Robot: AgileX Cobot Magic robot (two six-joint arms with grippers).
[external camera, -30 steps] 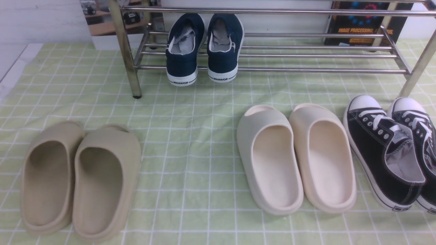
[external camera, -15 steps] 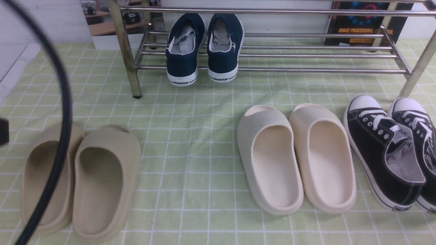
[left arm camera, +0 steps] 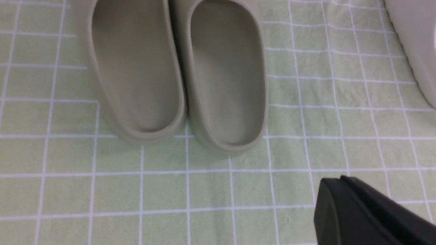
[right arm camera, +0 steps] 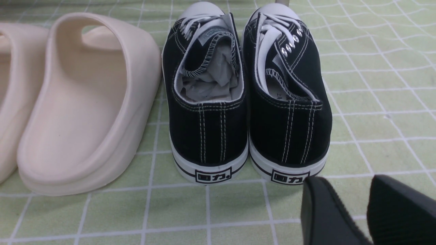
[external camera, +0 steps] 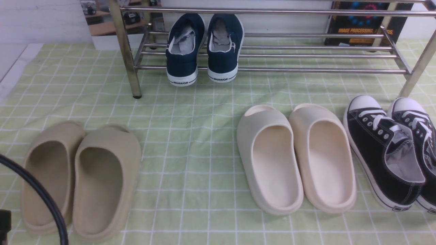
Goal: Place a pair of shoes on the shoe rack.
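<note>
Both navy shoes already sit on the rack, well away from either gripper, so the task looks finished. The left gripper is clenched and empty near beige slides; the right gripper stands slightly parted, empty, behind black sneakers. Next: just retreat.

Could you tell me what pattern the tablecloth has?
Light green tablecloth with a white grid; clearest in the front view.
</note>
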